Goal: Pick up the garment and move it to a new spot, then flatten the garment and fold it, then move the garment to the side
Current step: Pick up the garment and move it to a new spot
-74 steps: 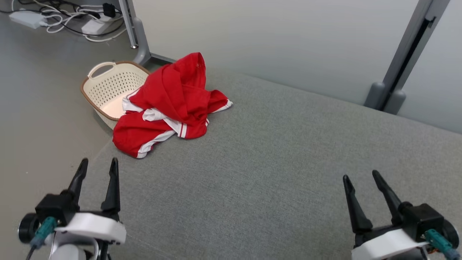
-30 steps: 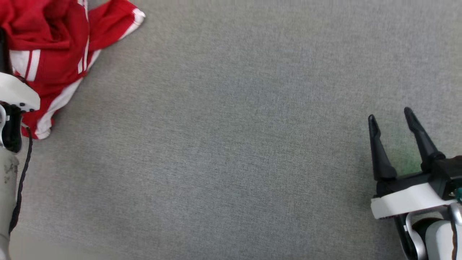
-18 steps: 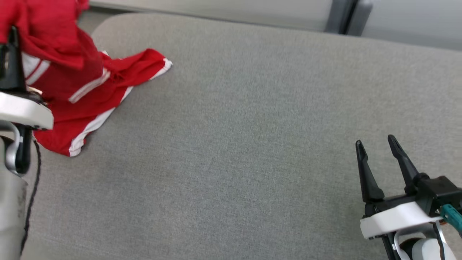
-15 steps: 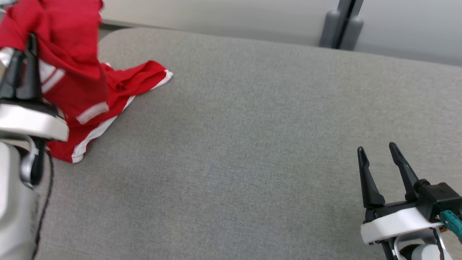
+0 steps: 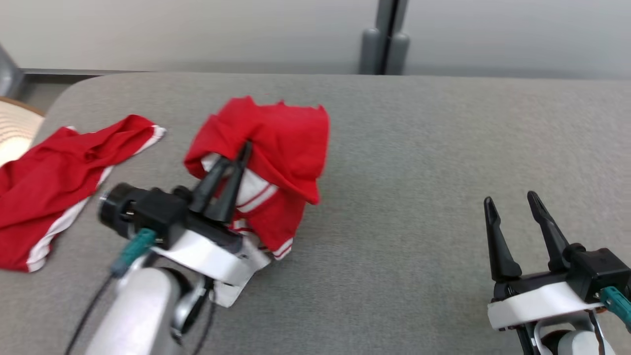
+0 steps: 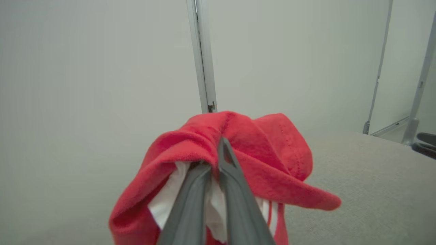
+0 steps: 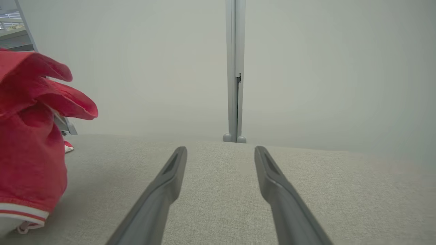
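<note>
Pinched shut on a fold of the red garment [image 5: 286, 143]: left claw [image 5: 240, 152]. Cloth bunched over the fingertips, hanging down toward the counter [image 5: 419, 158], striped hem lowest, long axis roughly vertical. Left of it, flat on the counter, a second red garment [image 5: 54, 172]; beyond, a basket [image 5: 15, 133]. Well to the right, right claw [image 5: 509, 197] wide open, empty. Ahead, a grey post [image 5: 384, 44].
</note>
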